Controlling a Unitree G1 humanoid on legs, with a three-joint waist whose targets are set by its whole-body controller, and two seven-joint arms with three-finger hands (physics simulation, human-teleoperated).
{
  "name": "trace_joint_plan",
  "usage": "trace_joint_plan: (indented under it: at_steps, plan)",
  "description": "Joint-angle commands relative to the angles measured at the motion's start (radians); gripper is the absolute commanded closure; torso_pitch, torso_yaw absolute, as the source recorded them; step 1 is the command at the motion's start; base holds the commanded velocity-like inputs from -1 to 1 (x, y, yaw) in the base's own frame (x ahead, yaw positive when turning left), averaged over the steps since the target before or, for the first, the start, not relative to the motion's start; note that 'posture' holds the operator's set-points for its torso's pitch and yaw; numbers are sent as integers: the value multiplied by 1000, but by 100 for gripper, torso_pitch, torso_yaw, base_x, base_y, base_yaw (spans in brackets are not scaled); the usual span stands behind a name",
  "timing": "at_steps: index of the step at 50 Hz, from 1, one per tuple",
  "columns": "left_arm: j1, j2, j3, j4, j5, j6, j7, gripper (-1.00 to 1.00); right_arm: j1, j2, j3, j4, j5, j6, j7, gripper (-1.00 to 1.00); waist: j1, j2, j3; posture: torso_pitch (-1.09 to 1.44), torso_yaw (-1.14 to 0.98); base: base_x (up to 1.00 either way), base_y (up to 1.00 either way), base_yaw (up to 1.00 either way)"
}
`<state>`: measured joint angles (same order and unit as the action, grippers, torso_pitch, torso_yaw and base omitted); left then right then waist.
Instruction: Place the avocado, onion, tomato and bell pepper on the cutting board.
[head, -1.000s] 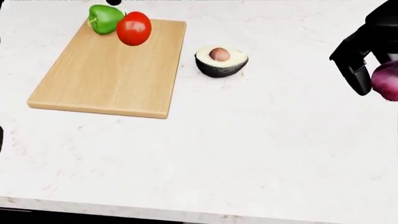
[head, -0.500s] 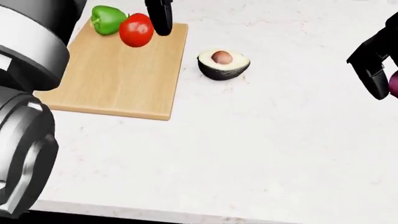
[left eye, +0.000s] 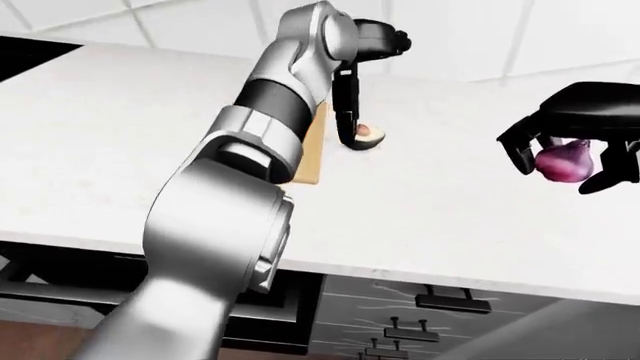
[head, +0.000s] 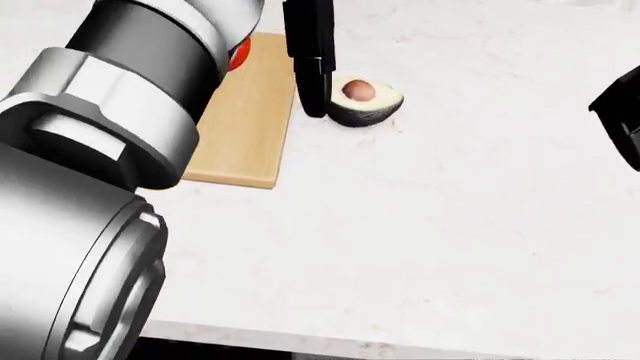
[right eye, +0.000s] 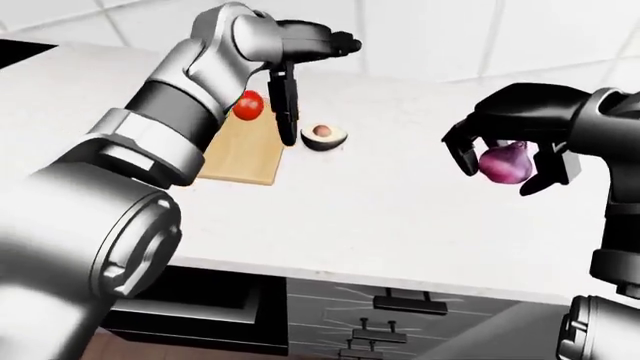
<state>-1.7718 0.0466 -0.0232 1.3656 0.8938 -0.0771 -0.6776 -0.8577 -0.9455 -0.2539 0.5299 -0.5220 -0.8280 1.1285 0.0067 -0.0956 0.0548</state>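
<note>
No readable text, no labels, no brand marks, no numbers in any view

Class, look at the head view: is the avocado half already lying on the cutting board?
No: the avocado lies on the white counter, right of the cutting board.

White marbled counter (head: 430, 225), faint grey veining. Wall (right eye: 440, 34) behind: large white tiles, thin grout lines. Below counter edge: dark grey drawers (left eye: 400, 315) with black bar handles. Black patch at left-eye view's top left. Even, soft lighting.
</note>
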Motion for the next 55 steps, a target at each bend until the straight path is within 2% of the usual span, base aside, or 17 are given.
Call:
trace_joint_plan:
  at_steps: [1,8,12,13,24,29,48,55]
  plan:
    - [-39,8,7,-36,2,0,20,-100,-28,-27,-28,-24,20,3,-19,100,2,-9,-30,0,0,0,0,0]
    - [-23,-21,29,-31,-16,43,-18,-100,-36,-38,-25,-1,20,-5,-30,100,1,-12,-32,0,0,0,0,0]
    - [-5,-41,17,-28,-6,48,-28,-100,-25,-42,-27,9,16,-14,-43,100,3,-16,-33,0,0,0,0,0]
    - [2,-58,26,-28,-20,52,-59,-100,-12,-44,-32,5,21,-14,-42,100,3,-17,-33,0,0,0,0,0]
    - [20,-89,3,-21,13,50,-94,-100,1,-70,-40,25,38,-28,-47,100,6,-27,-35,0,0,0,0,0]
    - [26,-93,-22,-15,69,20,-63,-100,7,-82,-43,38,42,-34,-54,100,7,-31,-36,0,0,0,0,0]
    - [59,-111,-16,-3,172,9,-25,-100,32,-105,-51,70,50,-57,-77,100,8,-39,-38,0,0,0,0,0]
    - [78,-126,-11,0,206,-12,38,-100,58,-115,-60,82,53,-70,-93,100,9,-42,-39,0,0,0,0,0]
